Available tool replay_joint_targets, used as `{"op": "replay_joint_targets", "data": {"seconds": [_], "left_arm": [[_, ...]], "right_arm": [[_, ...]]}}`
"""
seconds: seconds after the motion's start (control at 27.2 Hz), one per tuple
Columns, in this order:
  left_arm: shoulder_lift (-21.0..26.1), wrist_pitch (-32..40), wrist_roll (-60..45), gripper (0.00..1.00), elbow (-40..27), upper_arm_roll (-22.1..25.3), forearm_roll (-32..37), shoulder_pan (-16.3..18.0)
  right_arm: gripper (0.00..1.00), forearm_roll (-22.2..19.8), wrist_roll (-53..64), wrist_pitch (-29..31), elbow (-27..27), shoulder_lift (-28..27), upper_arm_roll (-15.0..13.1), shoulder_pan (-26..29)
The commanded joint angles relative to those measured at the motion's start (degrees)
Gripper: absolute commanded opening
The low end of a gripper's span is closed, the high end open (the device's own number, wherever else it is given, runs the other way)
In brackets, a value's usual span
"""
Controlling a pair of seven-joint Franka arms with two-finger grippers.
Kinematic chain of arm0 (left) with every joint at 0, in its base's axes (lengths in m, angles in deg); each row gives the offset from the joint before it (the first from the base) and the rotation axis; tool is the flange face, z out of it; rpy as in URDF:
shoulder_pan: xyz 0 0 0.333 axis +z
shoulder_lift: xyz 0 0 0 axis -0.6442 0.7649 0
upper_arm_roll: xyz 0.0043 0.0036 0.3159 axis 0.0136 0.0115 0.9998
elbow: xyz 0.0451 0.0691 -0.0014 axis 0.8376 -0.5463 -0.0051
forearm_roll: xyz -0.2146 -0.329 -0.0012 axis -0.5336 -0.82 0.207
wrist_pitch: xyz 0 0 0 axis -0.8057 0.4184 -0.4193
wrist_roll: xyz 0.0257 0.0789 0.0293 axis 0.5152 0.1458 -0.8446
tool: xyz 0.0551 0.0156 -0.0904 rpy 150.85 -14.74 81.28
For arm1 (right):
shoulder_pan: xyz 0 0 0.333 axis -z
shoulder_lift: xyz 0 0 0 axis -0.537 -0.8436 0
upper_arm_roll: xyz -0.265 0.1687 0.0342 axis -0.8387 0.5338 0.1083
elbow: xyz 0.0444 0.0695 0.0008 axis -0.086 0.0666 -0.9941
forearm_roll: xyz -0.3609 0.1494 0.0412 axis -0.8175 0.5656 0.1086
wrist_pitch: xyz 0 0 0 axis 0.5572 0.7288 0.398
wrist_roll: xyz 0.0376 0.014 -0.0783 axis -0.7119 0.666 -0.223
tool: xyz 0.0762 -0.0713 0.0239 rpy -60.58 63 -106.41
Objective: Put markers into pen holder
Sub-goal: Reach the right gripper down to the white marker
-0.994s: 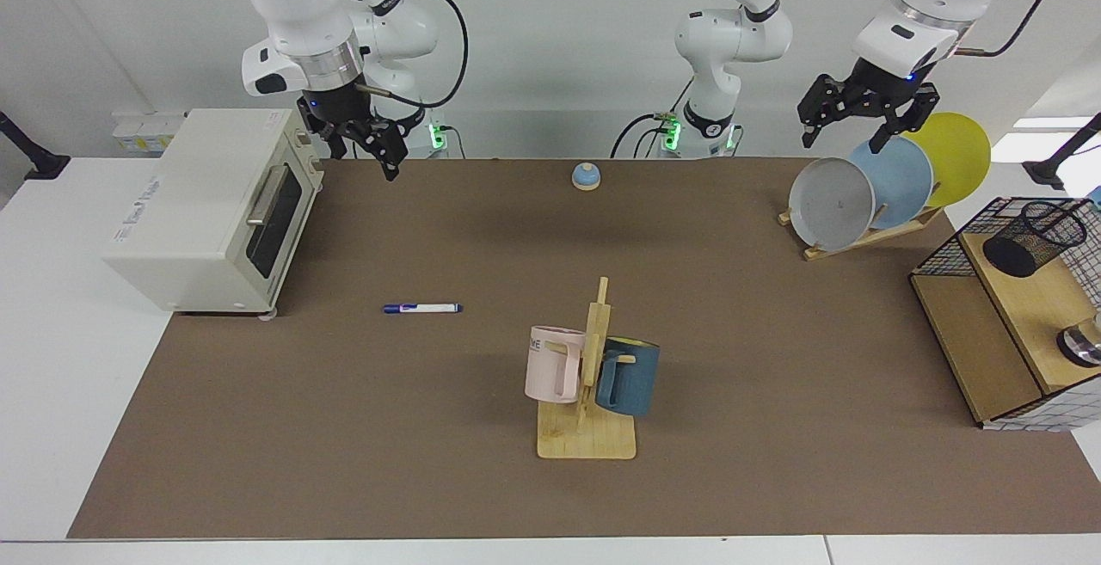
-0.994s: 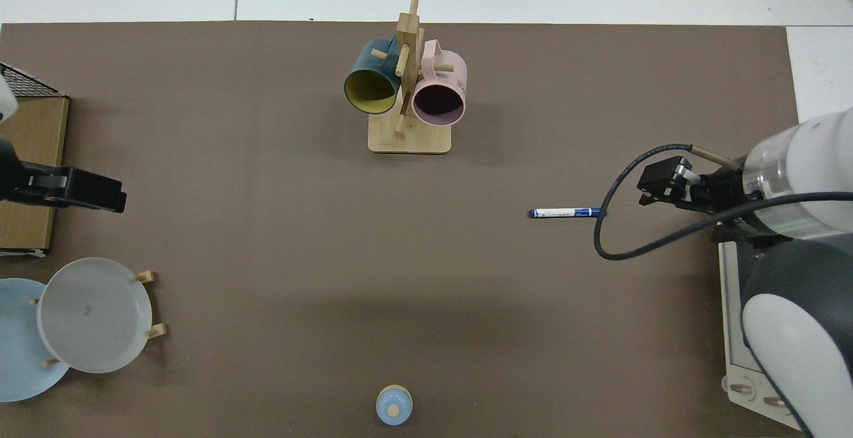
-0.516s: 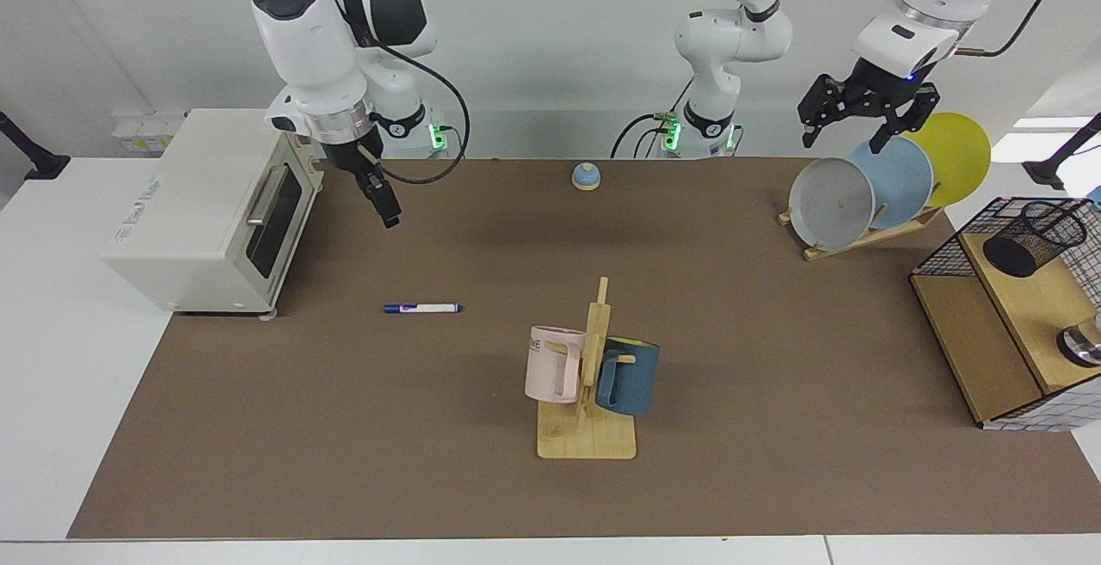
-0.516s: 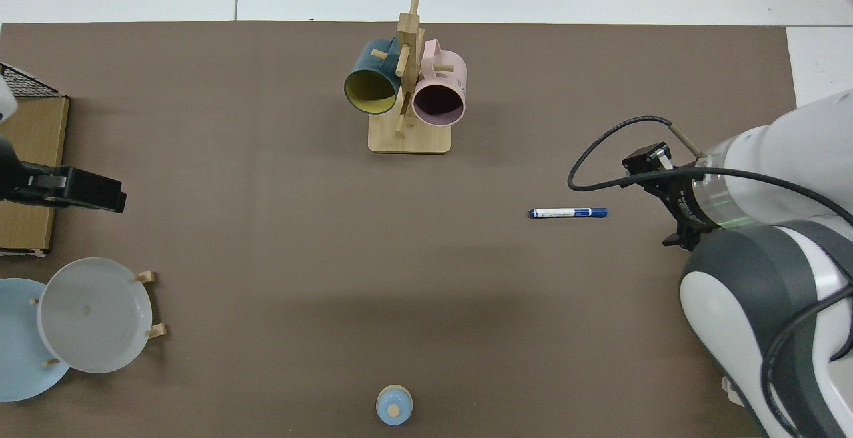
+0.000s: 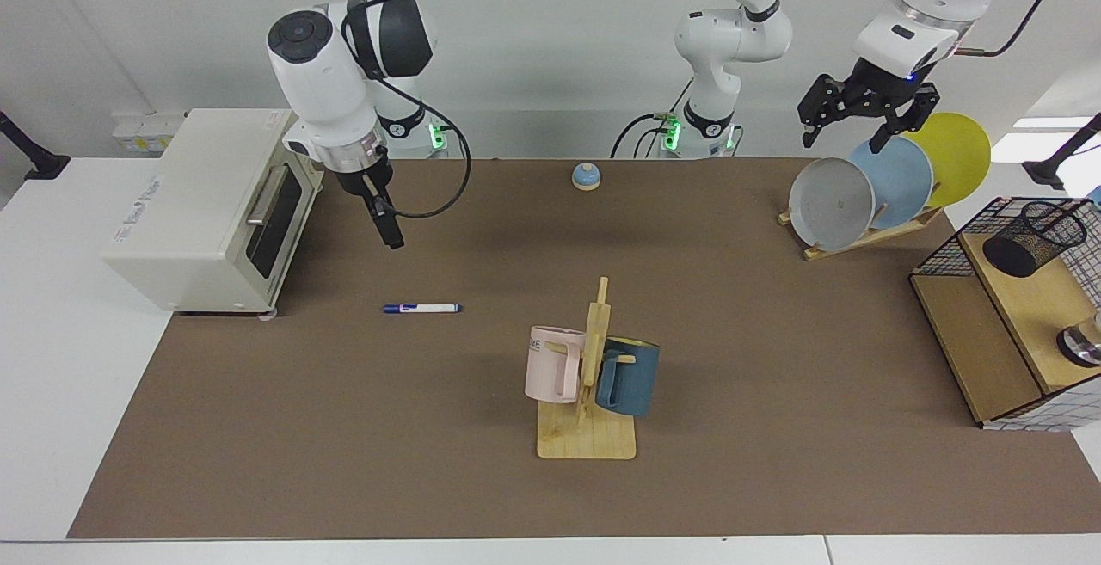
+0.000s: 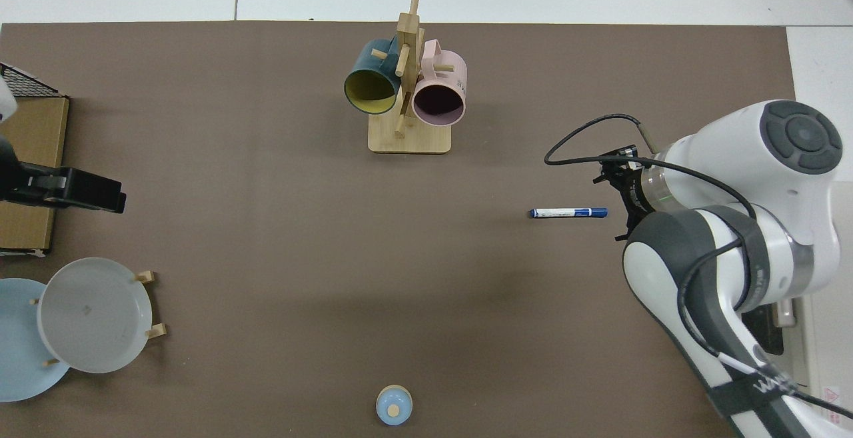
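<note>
The marker (image 5: 422,308) (image 6: 568,213) lies flat on the brown mat, white barrel with a dark blue cap, and nothing touches it. My right gripper (image 5: 391,234) hangs pointing down, behind and slightly to the view's left of the marker, well above the mat. From above, the right arm's wrist (image 6: 643,188) sits just beyond the marker's capped end and partly hides the gripper. The pen holder (image 5: 1032,236), a black mesh cup, rests tilted on the wooden shelf at the far right. My left gripper (image 5: 843,133) waits open above the plates, holding nothing.
A white toaster oven (image 5: 206,204) stands beside the right arm. A wooden mug rack (image 5: 589,427) carries a pink mug and a dark blue mug mid-table. Plates lean in a rack (image 5: 869,187). A black wire-grid basket frame (image 5: 946,247) surrounds the shelf. A small bell (image 5: 586,175) sits at the back.
The right arm has swung its hand lower and toward the marker, with the wrist turned so the gripper shows edge-on. The left arm and the marker have not moved.
</note>
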Motion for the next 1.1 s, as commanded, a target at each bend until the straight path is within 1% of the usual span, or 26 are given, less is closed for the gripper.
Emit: {"op": "replay_joint_targets", "data": {"seconds": [0.0, 0.26, 0.52, 0.92, 1.07], "left_arm": [[-0.9, 0.8, -0.4, 1.00, -0.4, 0.2, -0.5, 0.0], [-0.9, 0.8, -0.4, 1.00, -0.5, 0.2, -0.5, 0.0], [-0.9, 0.8, -0.4, 1.00, -0.5, 0.1, -0.6, -0.3], [-0.9, 0.8, -0.4, 1.00, -0.7, 0.2, -0.6, -0.2], [-0.9, 0.8, -0.4, 1.00, -0.7, 0.2, -0.6, -0.2]], "right_arm": [[1.00, 2.6, -2.5, 2.9, 0.6, -1.9, 0.5, 1.0], [1.00, 2.7, -2.3, 9.2, 4.2, -3.4, 0.6, 0.9], [1.00, 2.8, -2.1, 14.6, 4.4, -7.3, 0.6, 1.0], [1.00, 2.8, -2.1, 20.3, 4.4, -13.3, 0.6, 1.0], [1.00, 3.0, -2.1, 21.1, 4.4, -13.6, 0.6, 1.0]]}}
